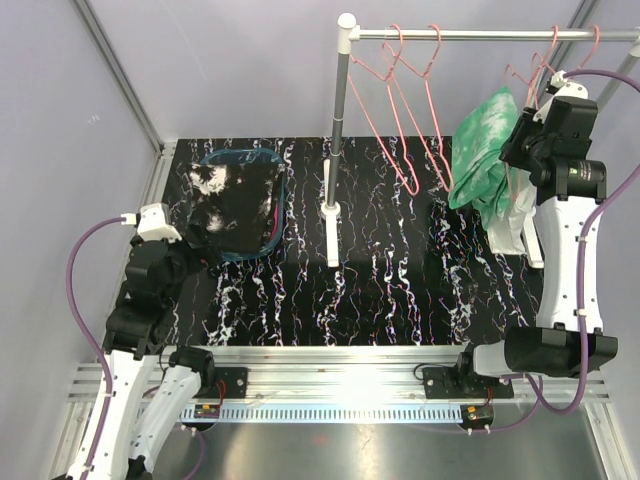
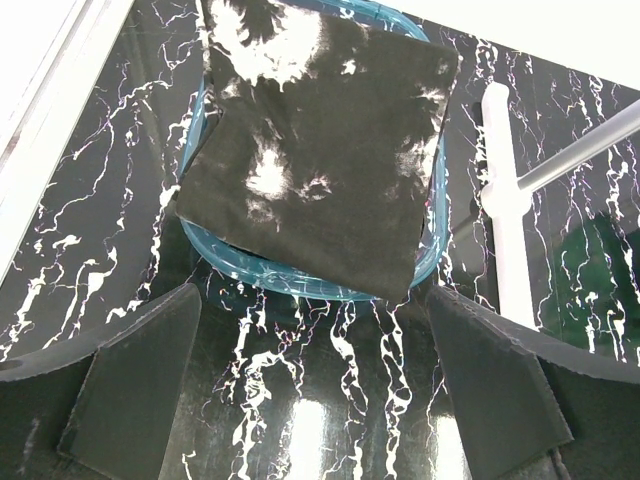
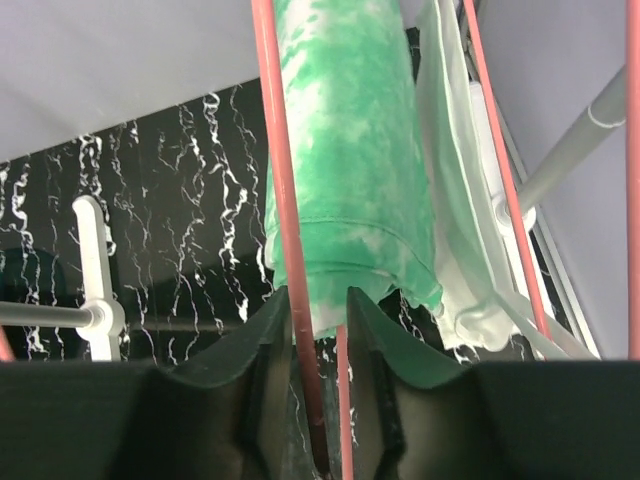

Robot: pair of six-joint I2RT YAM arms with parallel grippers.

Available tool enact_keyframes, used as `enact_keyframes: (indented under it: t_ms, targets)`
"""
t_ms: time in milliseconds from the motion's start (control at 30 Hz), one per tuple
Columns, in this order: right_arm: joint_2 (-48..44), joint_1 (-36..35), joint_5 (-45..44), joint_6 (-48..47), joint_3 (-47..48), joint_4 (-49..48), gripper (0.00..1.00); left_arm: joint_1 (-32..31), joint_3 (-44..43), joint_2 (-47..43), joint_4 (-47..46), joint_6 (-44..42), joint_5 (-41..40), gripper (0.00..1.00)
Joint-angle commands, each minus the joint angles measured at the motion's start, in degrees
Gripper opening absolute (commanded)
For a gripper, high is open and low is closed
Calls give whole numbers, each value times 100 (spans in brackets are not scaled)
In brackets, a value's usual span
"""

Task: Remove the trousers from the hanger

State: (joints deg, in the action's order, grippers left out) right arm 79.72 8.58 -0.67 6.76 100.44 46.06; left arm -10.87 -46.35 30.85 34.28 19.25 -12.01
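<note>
The mottled green-and-white trousers (image 1: 480, 150) hang folded over a pink wire hanger (image 1: 530, 75) at the right end of the rail. In the right wrist view the green trousers (image 3: 350, 170) fill the upper middle and the hanger's wire (image 3: 290, 250) runs down between my fingers. My right gripper (image 3: 318, 305) has its jaws close on either side of that wire and the cloth's lower edge; whether they press on them is unclear. The black white-speckled trousers (image 2: 320, 150) lie in a blue basin (image 2: 300, 285). My left gripper (image 2: 310, 320) stands open just short of the basin.
A white-footed rack post (image 1: 335, 150) stands mid-table under the rail (image 1: 480, 35). Two bare pink hangers (image 1: 400, 120) hang left of the green trousers. The blue basin (image 1: 240, 155) sits at the back left. Walls close in on both sides.
</note>
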Motion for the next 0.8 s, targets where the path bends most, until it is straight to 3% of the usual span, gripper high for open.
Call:
enact_keyframes:
  t_ms: [0,267,767]
  targets:
    - [-45,21,277,-52,28,-748,33,-38,-15,-9,-211,-105,-12,99]
    - [70,21,480,-289,203,-897,0,-29,-6,35,-212,-96,32,99]
    - [-185,21,989,-325,1179,-1257,0,-38,-24,123,-326,-114,761,99]
